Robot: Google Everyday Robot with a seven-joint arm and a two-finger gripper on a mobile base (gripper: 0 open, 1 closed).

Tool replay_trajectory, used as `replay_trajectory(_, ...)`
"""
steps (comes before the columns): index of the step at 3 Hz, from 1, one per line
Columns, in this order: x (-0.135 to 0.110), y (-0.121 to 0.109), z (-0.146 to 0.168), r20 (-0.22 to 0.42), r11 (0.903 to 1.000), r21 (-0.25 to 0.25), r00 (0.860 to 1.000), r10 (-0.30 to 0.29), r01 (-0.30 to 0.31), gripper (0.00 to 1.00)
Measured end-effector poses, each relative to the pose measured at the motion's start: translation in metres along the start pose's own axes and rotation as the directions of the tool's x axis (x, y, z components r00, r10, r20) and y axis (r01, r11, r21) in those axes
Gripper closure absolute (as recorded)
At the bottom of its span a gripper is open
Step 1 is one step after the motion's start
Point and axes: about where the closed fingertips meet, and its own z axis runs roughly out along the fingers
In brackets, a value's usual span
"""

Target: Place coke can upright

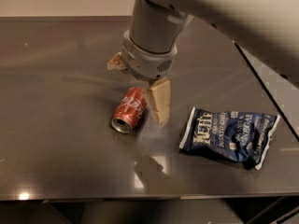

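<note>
Just left of the gripper, beside its near finger, on its side on the table: coke can, ungrasped; jaws spread wide, likely to clamp it and stand it up

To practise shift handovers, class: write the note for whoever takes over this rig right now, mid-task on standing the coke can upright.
The gripper is open, low over the table, holding nothing; one finger stands just right of the coke can.
The coke can lies on its side, silver end toward the camera, left of the blue Kettle chip bag.
Done: nothing yet.
Left: grasp can, stand it upright, release.
</note>
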Motion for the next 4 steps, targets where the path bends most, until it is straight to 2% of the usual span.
replay_trajectory(1,-0.015,-0.002,0.019,-0.021,0.9911,-0.038,0.992,-0.128,0.127,0.0)
replay_trajectory(2,-0.026,0.0,0.037,-0.029,0.9698,-0.088,0.973,-0.231,0.228,0.0)
replay_trajectory(4,-0.02,-0.001,0.065,-0.04,0.9213,-0.165,0.931,-0.363,0.352,0.0)
